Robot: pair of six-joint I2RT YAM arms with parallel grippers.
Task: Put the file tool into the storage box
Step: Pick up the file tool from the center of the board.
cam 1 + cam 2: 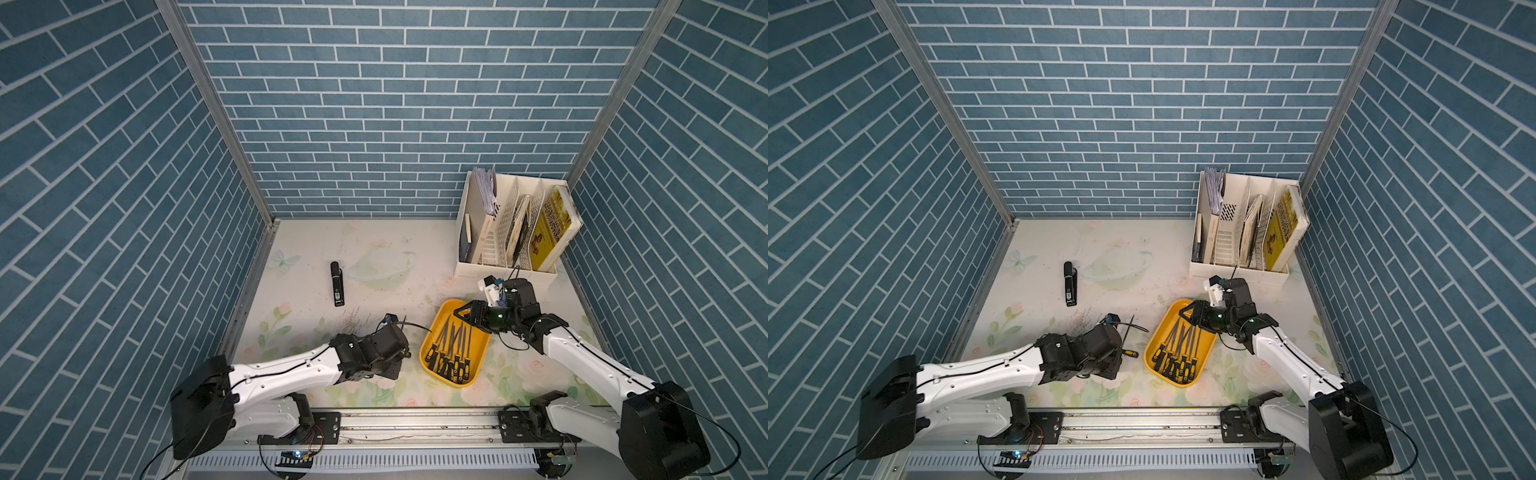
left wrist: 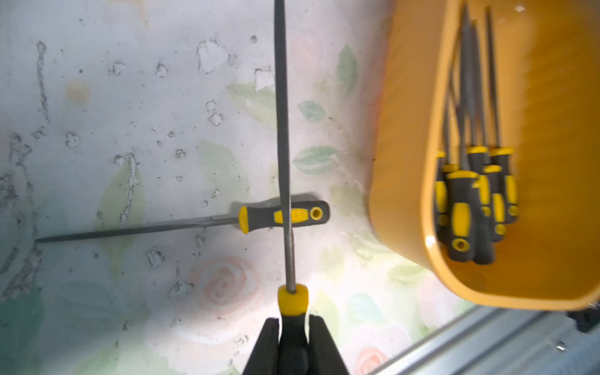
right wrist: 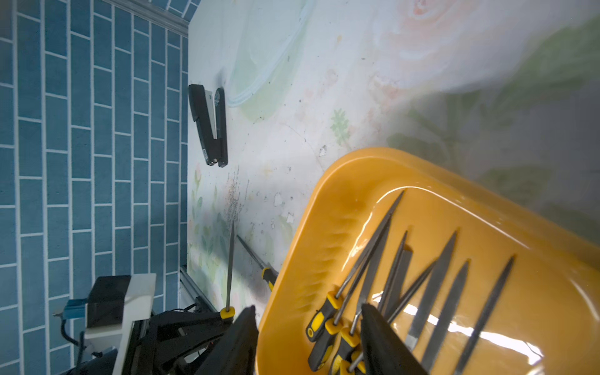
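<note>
My left gripper is shut on the black-and-yellow handle of a file tool, whose grey shaft sticks straight out past the fingers. This held file hangs just left of the storage box, a shallow yellow-orange tray. A second file lies flat on the table under it, handle toward the box. Several files lie inside the box, handles at its near end. My right gripper stands open at the box's far end, both fingers above the inside of the box.
A black stapler lies on the table at the left. A tall white divided rack with books stands at the back right, close behind my right arm. Blue brick walls close three sides. A metal rail runs along the front.
</note>
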